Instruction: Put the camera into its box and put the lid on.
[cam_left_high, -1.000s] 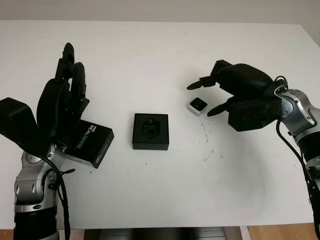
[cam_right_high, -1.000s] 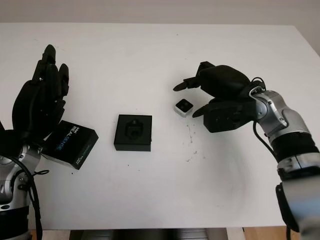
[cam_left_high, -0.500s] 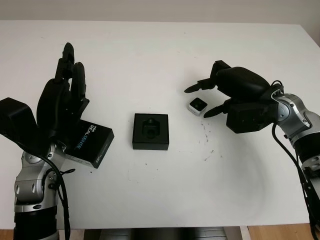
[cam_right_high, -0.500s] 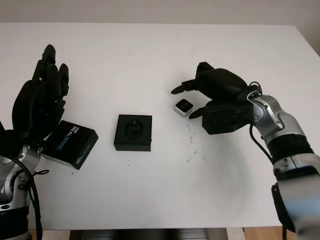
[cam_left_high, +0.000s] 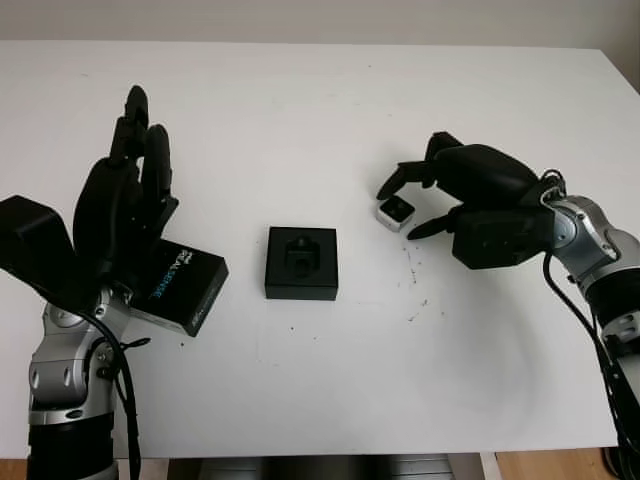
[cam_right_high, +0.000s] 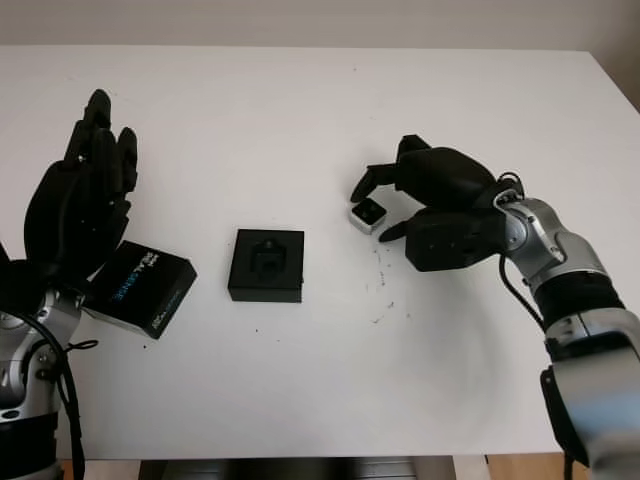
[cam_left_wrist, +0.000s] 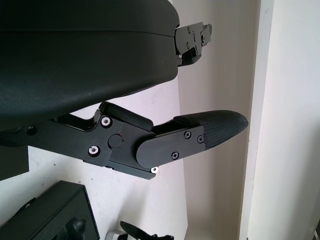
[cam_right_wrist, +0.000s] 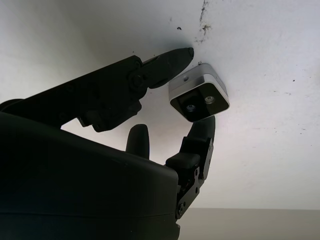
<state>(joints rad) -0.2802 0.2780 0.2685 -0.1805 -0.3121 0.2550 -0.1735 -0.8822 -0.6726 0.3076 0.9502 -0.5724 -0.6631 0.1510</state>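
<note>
Step in hand, pickup: my right hand (cam_left_high: 412, 205) is closing around the camera (cam_left_high: 397, 210), right of the open box (cam_left_high: 301, 262); next, lift and carry left; left hand (cam_left_high: 125, 205) open.

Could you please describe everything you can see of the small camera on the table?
The camera is a small square block with a silver metal-looking body and a glossy black face with two small lenses. It lies on the white table, right of the open black box. The right hand brackets it, with fingertips at opposite edges.
</note>
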